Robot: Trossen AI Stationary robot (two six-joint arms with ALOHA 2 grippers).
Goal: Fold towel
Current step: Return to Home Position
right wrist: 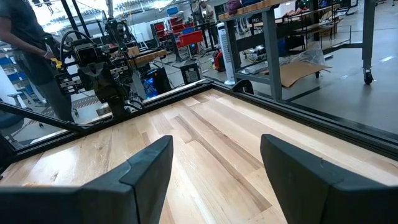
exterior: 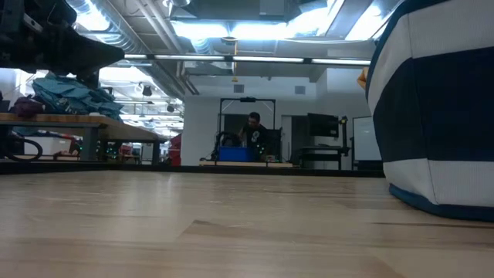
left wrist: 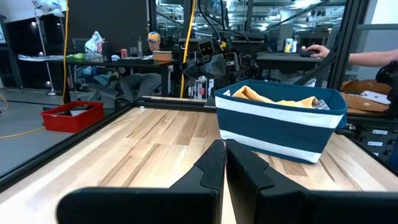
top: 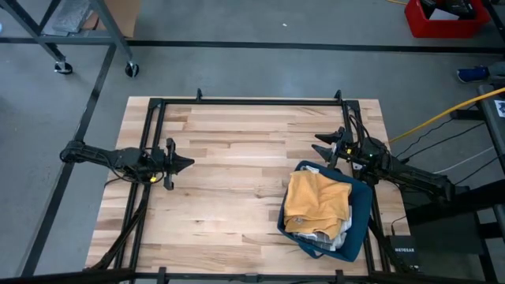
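The left gripper (top: 186,164) is clenched, its two dark fingers (left wrist: 208,171) pressed together with nothing between them. It hangs over bare wood well apart from the navy-blue fabric laundry bin with a white band (top: 361,214), pointing toward it across the light wooden table (top: 237,134). The right gripper (top: 319,145) is spread wide, its fingers (right wrist: 149,165) clearly parted, empty and touching nothing. It sits just beside the bin's rim, on the side facing the table's far edge. Inside the bin the folded mustard-yellow kitchen towel (top: 316,201) lies on top, filling most of the opening. A paler greyish cloth (top: 330,237) shows beneath it at the bin's opposite, near side.
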